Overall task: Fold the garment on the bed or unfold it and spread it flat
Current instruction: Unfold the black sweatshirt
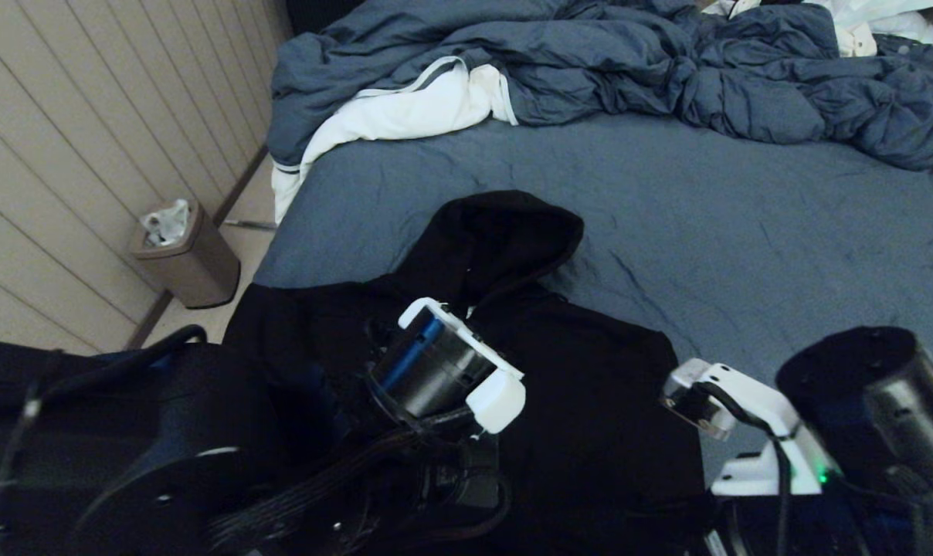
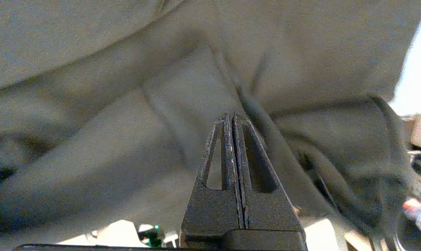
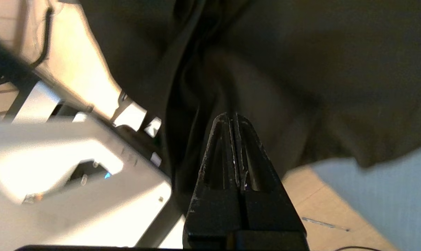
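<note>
Right, from the head view the black hoodie (image 1: 559, 371) lies spread on the near part of the bed (image 1: 744, 224), its hood (image 1: 505, 232) pointing up toward the rumpled blue-grey duvet (image 1: 667, 69) at the far end. A white cloth with grey stripes (image 1: 405, 112) spills over the bed's left edge beside the duvet. Down on the floor by the panelled wall stands a small bin (image 1: 188, 259). Both arms are low at the near edge; the left arm (image 1: 451, 371) sits over the hoodie's chest, the right arm (image 1: 752, 432) just off its right side, over the blue sheet. The fingertips themselves are hidden from here.

In the left wrist view, the left gripper (image 2: 231, 116) has its two dark fingers pressed together, a pinch of cloth between them, with the hoodie's fabric spread just ahead of the tips.

In the right wrist view, the right gripper (image 3: 231, 116) is closed tight and empty, its tips pointed at a fold near the hoodie's edge. Whether the tips touch the cloth I cannot tell.
</note>
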